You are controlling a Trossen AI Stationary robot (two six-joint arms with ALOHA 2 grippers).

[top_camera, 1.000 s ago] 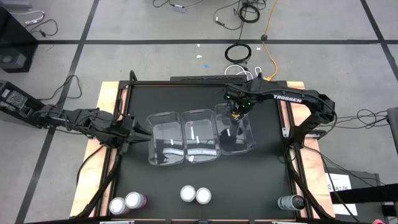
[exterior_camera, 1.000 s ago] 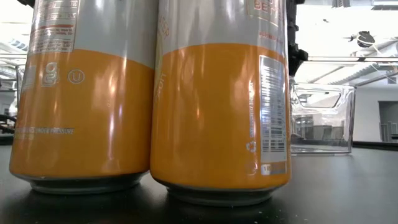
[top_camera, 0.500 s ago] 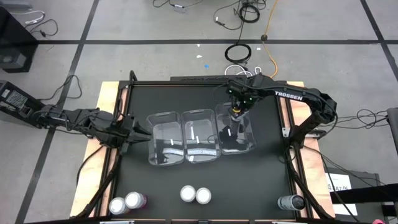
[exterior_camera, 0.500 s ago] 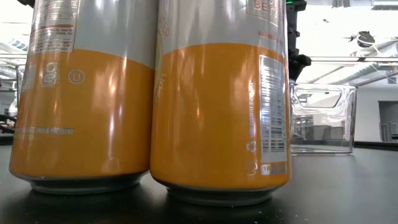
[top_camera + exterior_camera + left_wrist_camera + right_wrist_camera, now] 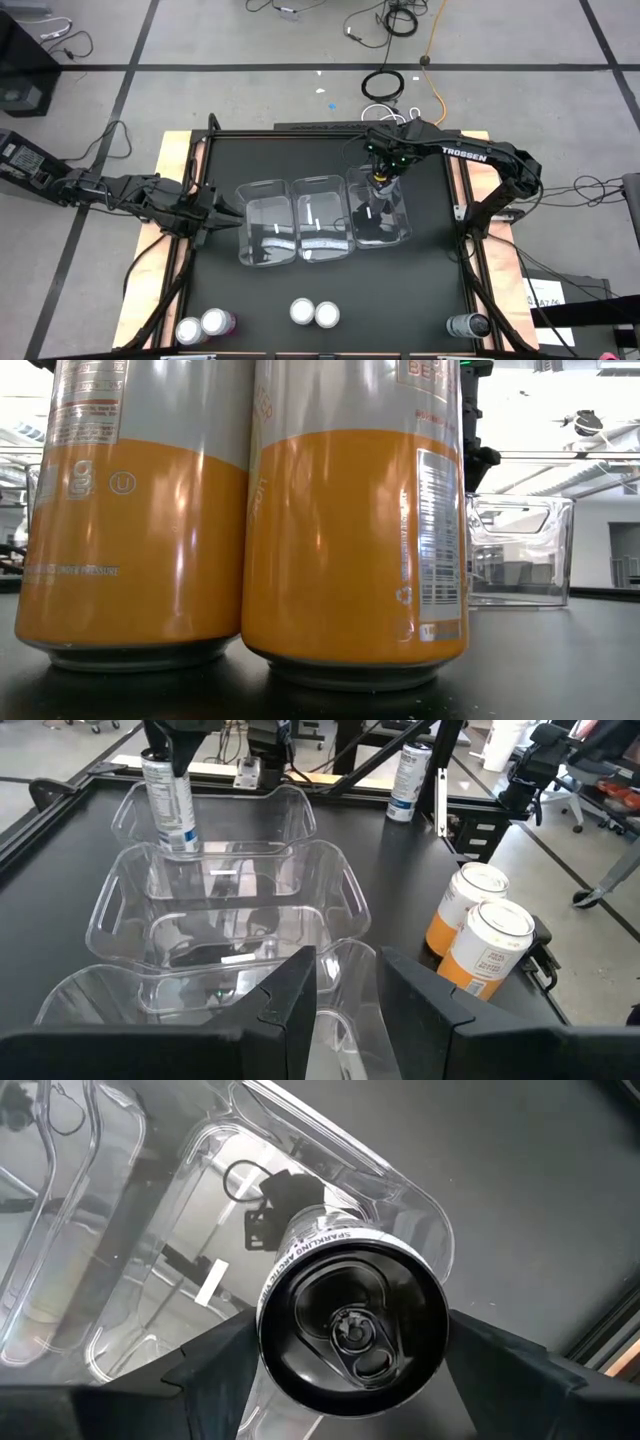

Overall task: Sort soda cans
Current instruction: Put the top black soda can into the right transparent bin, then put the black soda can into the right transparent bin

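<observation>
My right gripper [image 5: 382, 178] points down over the right one of three clear bins [image 5: 406, 222], opened around a grey soda can [image 5: 170, 800] that stands upright inside that bin's walls. At the table's left, my left gripper [image 5: 350, 1010] is open with nothing between its fingers, facing the bins. Two orange cans [image 5: 314, 313] stand by the near edge and fill the low view [image 5: 240, 520]. Two pink cans [image 5: 202, 326] stand at the near left. Another grey can [image 5: 466, 325] is at the near right corner. My right gripper has the grey can between its two fingers [image 5: 215, 1365], which stand loosely on opposite sides of the body just under the top rim [image 5: 275, 1295]. The fingers come from above, pointing down. The can is upright; whether its base touches the bin's floor, I cannot tell.
The middle bin [image 5: 322, 252] and left bin [image 5: 248, 240] stand side by side with the right one, across the table's middle. The table has a raised black frame [image 5: 462, 215] along its edges. Bare black tabletop lies between the bins and the cans at the near edge.
</observation>
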